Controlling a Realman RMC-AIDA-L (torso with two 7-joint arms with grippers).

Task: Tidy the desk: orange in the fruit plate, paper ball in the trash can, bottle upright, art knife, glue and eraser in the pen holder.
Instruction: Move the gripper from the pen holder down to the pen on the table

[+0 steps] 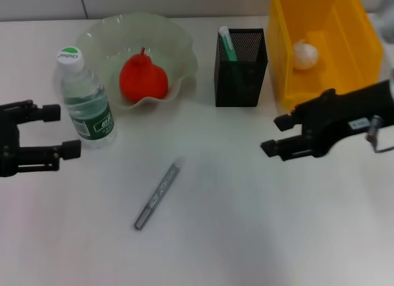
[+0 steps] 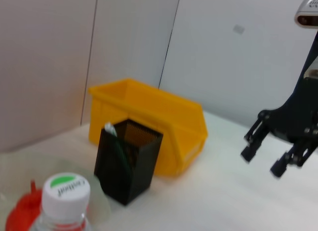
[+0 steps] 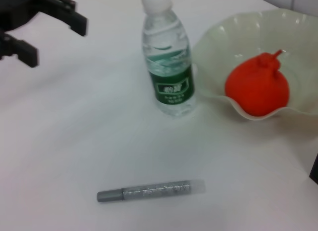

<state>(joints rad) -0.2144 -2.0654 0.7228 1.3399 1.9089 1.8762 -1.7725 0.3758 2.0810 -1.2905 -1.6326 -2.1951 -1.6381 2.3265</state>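
Step in hand: the orange [image 1: 143, 79] is lying in the fruit plate [image 1: 178, 43], the paper ball [image 1: 305, 55] in the yellow bin [image 1: 363, 40], the bottle [image 1: 86, 98] is standing; the art knife [image 1: 157, 196] seems next.
Art knife: lying flat on the near-centre desk [image 1: 246, 224], apart from both grippers.
Right gripper [image 1: 281, 136]: hovering open, right of the knife.
Left gripper [image 1: 58, 132]: open, waiting left of the bottle.
Next move: lowering onto the thin knife, then carrying it to the pen holder [image 1: 241, 67].

- Red-orange fruit [image 1: 143, 79] in a pale translucent plate [image 1: 178, 46]
- Clear bottle [image 1: 87, 101], white cap, green label
- Black mesh pen holder [image 1: 241, 67]
- Yellow bin [image 1: 326, 43], white paper ball [image 1: 305, 55]
- Silver-grey knife [image 1: 157, 195]
- White tabletop [image 1: 246, 206]
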